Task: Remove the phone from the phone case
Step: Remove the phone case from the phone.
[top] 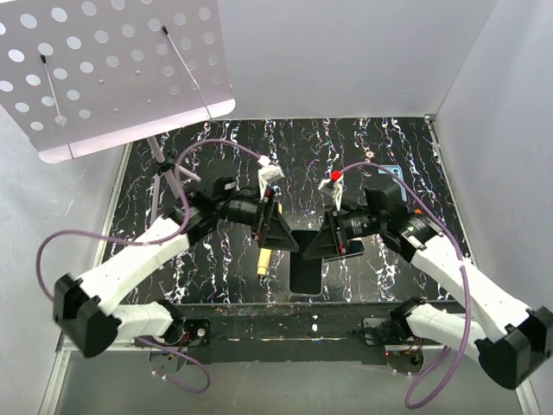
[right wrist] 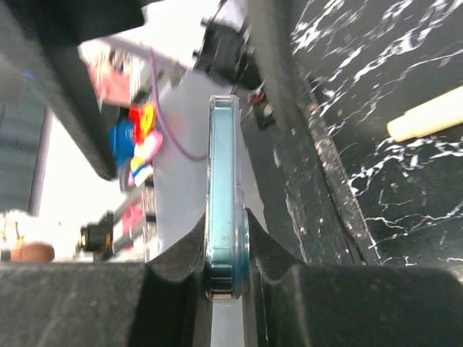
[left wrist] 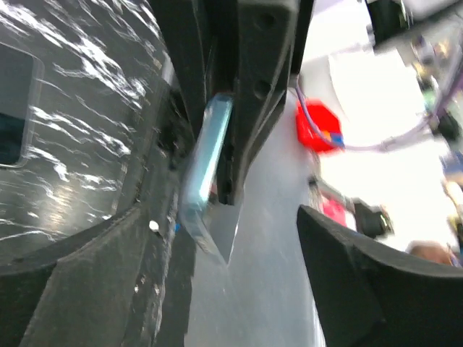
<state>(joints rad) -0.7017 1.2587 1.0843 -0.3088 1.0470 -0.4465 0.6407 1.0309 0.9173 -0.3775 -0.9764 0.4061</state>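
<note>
The phone in its clear case shows edge-on in the right wrist view, teal-sided. My right gripper is shut on its faces near one end and holds it above the black marbled table. From above it is a dark slab reaching toward the near edge from my right gripper. My left gripper is close on the phone's left. In the left wrist view the cased phone stands between the jaws of my left gripper, which are wide apart and hold nothing.
A cream stick lies on the table under the left gripper. A flat clear-edged item lies at the back right, partly behind the right arm. A white perforated plate on a stand overhangs the back left.
</note>
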